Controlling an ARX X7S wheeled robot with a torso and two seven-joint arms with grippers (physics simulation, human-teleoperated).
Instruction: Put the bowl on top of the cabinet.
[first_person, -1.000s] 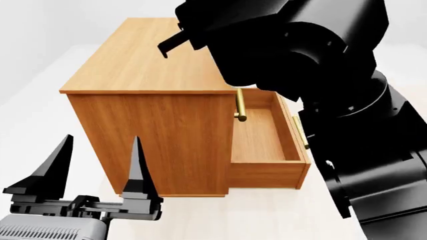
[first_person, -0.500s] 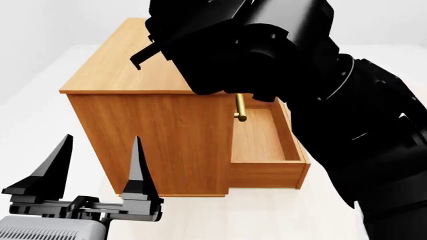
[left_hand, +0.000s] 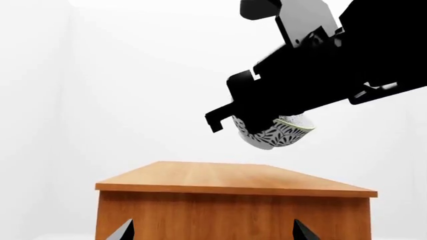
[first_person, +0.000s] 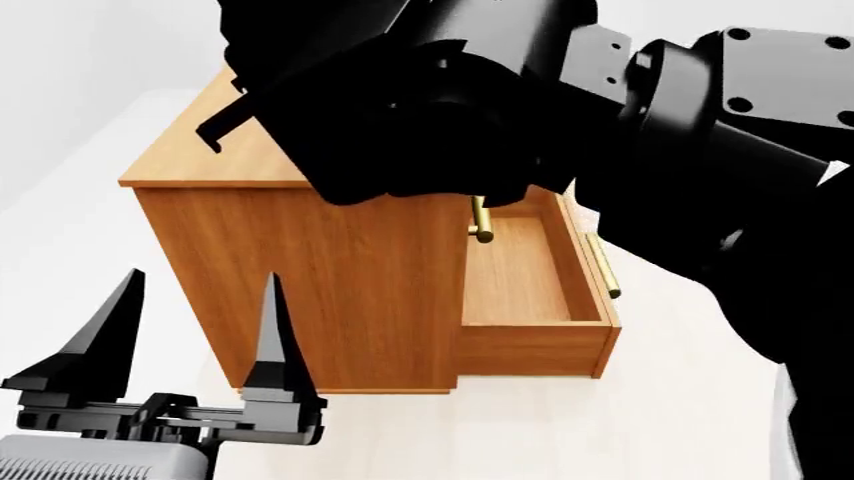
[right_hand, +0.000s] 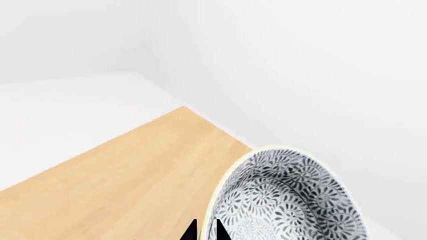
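- The right arm (first_person: 561, 110) reaches forward and across over the cabinet (first_person: 307, 280), its dark bulk hiding much of the flat top in the head view.
- The right gripper (right_hand: 205, 231) is clamped on the rim of the bowl (left_hand: 277, 134); in the right wrist view its two finger tips sit close together at the bowl's edge.
- The bowl hangs tilted in the air above the cabinet top, clear of the wood, roughly over the top's middle as the left wrist view shows it.
- The left gripper (first_person: 187, 335) is low in front of the cabinet's side panel, its two pointed fingers spread apart and holding nothing.
- One drawer (first_person: 534, 290) stands pulled out from the cabinet's front, with a brass bar handle (first_person: 603, 265) on its face.
- The floor (first_person: 80, 200) around is pale and white.
- The bowl is round and white, covered with a dense dark leaf pattern inside and out, with a pale rim.
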